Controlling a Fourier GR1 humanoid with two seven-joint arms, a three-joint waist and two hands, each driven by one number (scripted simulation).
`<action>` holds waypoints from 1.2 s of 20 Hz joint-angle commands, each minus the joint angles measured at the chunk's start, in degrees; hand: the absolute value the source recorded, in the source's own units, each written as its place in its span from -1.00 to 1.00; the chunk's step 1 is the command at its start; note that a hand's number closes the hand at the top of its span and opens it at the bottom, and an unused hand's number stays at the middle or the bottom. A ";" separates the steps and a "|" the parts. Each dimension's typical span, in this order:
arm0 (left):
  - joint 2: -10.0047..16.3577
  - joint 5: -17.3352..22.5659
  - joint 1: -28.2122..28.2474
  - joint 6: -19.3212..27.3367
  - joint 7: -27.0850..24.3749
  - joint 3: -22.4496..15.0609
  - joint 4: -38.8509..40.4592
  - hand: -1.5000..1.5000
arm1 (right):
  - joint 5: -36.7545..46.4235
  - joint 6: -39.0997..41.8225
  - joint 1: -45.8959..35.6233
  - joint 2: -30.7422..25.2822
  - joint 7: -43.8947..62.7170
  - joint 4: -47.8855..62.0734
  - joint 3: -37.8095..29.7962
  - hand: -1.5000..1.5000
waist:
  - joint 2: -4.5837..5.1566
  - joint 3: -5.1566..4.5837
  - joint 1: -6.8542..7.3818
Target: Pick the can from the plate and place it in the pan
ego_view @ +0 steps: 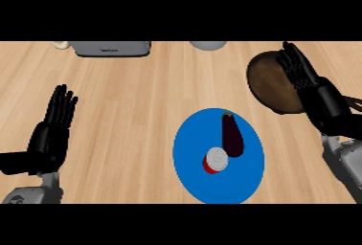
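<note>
A blue plate (201,182) lies on the wooden counter at centre right. On it stands a small red can with a white lid (216,160), and beside it lies a dark purple eggplant (232,134). The brown pan (272,86) sits at the upper right. My right hand (308,81) hangs over the pan's right part with straight fingers, open and holding nothing, up and to the right of the can. At the left edge my left hand (53,127) rests open, fingers up, far from the plate.
A grey toaster-like appliance (113,48) stands at the counter's far edge, with a small beige object (61,45) to its left and a grey rounded object (209,45) to its right. Bare wood lies between my left hand and the plate.
</note>
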 commanded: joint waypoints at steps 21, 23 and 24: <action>3.42 -3.80 -6.24 2.32 11.97 1.38 3.12 0.00 | 31.08 -22.83 39.13 -18.51 15.56 -34.58 5.00 -1.00 | -0.71 0.03 -2.31; 3.02 -4.34 -5.69 2.10 12.32 0.20 2.56 0.00 | 32.08 -18.96 36.63 -24.06 23.12 -38.40 2.98 -1.00 | -0.58 -0.03 -1.38; 3.12 -4.74 -8.44 2.97 13.40 0.56 3.18 0.00 | 31.57 -17.29 37.57 -25.85 26.61 -41.29 2.75 -1.00 | -0.49 0.03 -1.83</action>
